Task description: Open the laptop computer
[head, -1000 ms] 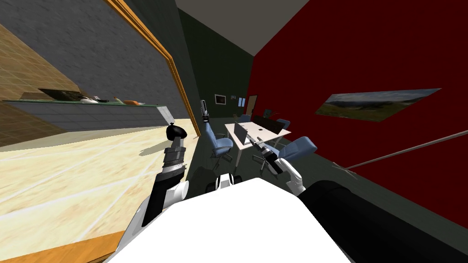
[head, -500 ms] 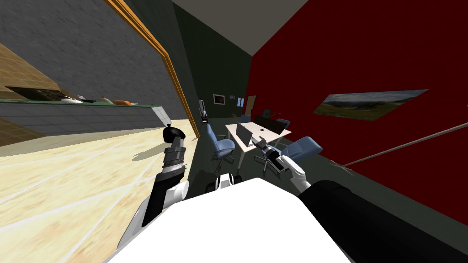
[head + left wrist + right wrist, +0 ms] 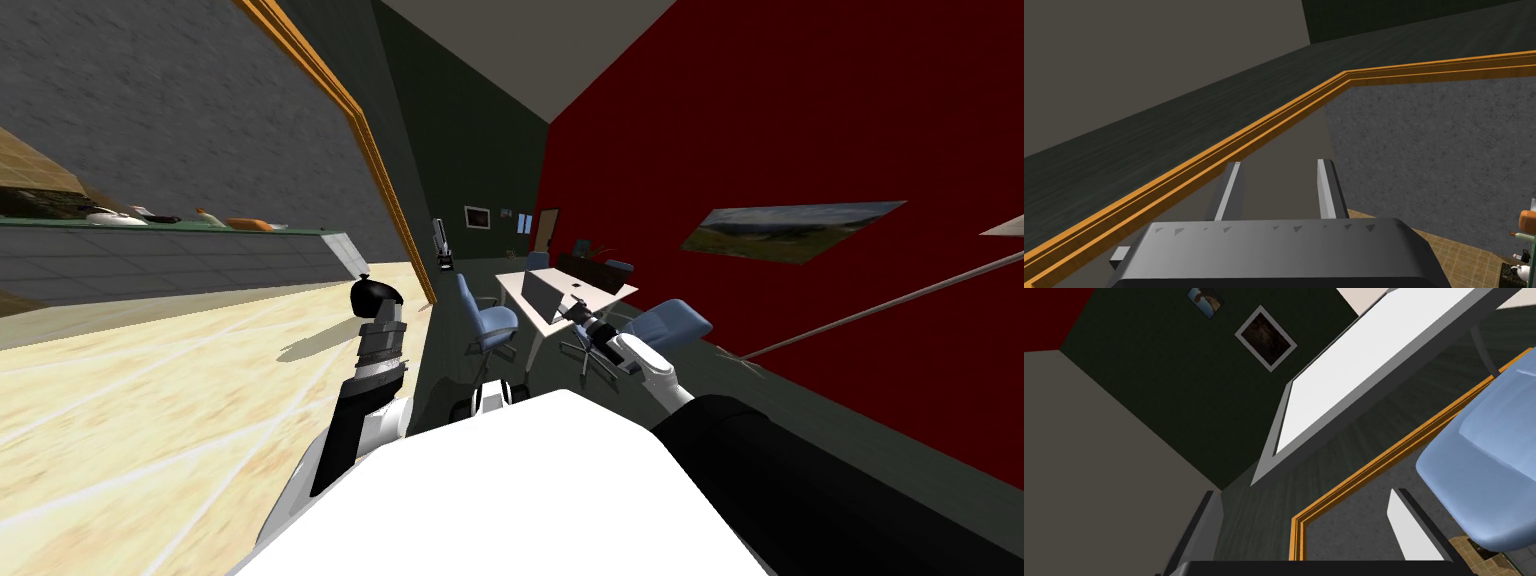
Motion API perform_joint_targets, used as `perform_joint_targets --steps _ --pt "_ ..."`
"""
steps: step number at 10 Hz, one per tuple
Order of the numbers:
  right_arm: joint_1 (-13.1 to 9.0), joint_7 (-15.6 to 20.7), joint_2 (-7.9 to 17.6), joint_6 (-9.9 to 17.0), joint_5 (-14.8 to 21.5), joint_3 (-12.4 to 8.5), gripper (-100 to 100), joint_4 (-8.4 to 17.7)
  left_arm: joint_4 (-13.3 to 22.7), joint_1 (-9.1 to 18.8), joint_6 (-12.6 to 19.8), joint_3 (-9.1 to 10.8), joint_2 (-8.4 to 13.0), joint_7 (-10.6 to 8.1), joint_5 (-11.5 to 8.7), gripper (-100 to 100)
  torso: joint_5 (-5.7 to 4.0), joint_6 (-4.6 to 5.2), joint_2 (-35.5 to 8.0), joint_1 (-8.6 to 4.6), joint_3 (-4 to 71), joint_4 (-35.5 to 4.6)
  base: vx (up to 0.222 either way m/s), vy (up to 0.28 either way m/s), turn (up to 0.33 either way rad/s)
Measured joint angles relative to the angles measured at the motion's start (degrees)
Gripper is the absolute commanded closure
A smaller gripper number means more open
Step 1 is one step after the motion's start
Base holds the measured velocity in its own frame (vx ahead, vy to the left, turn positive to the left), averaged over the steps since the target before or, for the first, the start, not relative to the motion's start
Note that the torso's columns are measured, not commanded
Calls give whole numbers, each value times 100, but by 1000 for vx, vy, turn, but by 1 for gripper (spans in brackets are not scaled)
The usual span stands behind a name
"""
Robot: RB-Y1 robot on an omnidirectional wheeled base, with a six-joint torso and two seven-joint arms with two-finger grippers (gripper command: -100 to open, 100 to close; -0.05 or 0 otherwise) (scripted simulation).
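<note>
Red-walled room, laptop (image 3: 545,293) on table (image 3: 512,286), right pincer (image 3: 1302,492) and left pincer (image 3: 1279,162) wide (empty).

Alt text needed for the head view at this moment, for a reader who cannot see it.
The right gripper reaches toward a grey laptop, its lid raised, on a white table with blue chairs around it. The left gripper hangs raised over a pale floor; a red wall stands to the right.
</note>
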State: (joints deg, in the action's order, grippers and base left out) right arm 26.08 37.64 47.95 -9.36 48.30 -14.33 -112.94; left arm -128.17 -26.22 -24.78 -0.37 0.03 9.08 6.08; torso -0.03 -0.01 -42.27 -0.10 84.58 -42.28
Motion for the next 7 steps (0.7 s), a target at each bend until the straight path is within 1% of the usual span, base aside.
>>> perform_joint_targets --steps 1,2,4,6,7 --pt "-58 90 166 62 116 7 -100 84 0 0 0 0 0 0 0 0 3 0 1 8 2 1 64 103 -34" --pt "-14 185 247 80 219 -60 -100 107 0 0 0 0 0 0 0 0 3 1 -4 8 -2 -1 69 76 -35" --pt "-49 372 420 131 429 -92 -100 220 0 0 0 0 0 0 0 0 2 1 -1 7 -1 0 51 65 -29" --pt "-38 367 483 136 418 -131 -100 239 0 0 0 1 1 0 0 0 0 0 13 0 7 2 94 27 16" --pt "-37 359 489 136 415 -137 100 240 0 0 0 1 1 0 0 0 1 1 0 1 2 2 13 1 -4"
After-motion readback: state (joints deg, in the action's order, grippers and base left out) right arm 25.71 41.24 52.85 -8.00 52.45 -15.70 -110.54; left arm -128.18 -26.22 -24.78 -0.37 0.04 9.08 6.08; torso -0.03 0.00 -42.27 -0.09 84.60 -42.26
